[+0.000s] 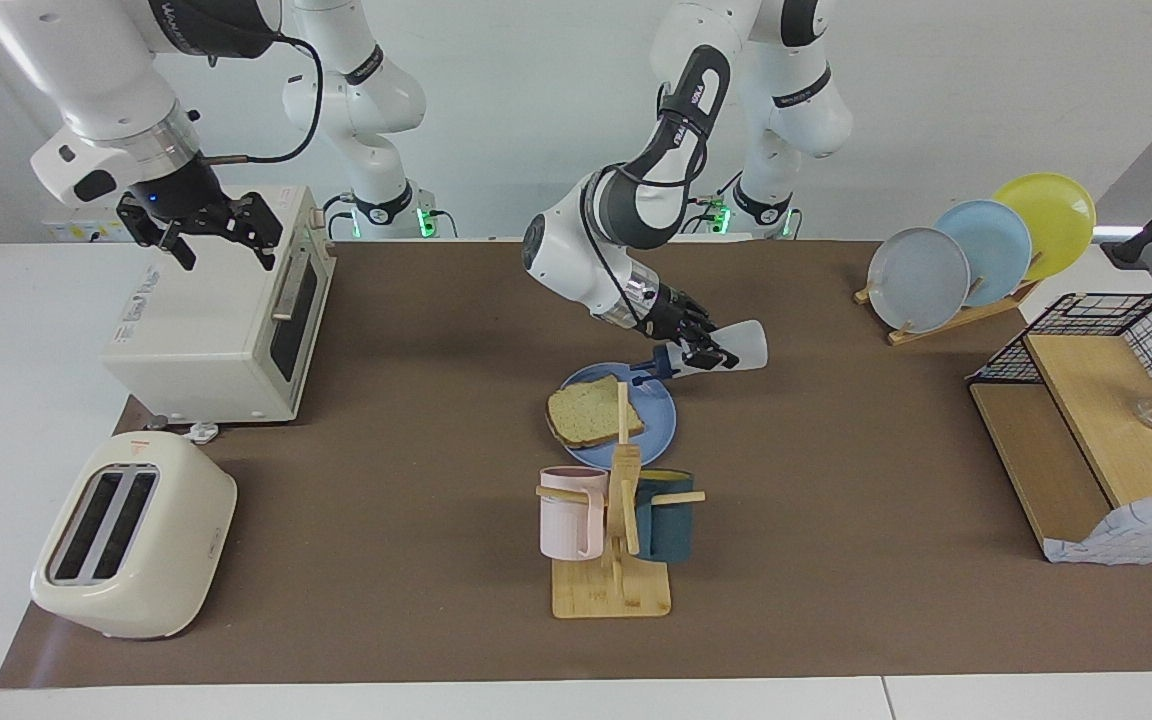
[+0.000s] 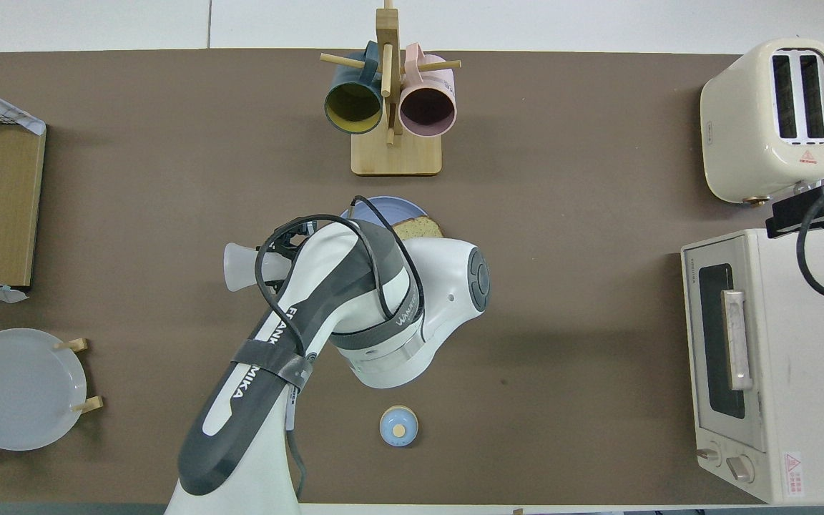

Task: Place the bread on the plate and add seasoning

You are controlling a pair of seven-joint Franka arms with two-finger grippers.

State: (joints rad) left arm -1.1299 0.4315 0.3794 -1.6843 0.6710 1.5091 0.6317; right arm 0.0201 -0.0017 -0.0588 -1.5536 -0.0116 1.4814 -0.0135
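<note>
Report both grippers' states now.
Left gripper: shut on the translucent white squeeze bottle with navy cap, tilted over the periwinkle-blue plate.
Right gripper: open, holding nothing, above the cream toaster oven.

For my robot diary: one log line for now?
left gripper: shut on seasoning, tipped over plate | bread: on plate | right gripper: open, over toaster oven

The left arm covers most of the plate and bread.

Toaster oven and toaster stand at the right arm's end. Mug tree carries a pink mug and a teal mug. Bell sits nearest the robots. Plate rack and wire shelf occupy the left arm's end.
</note>
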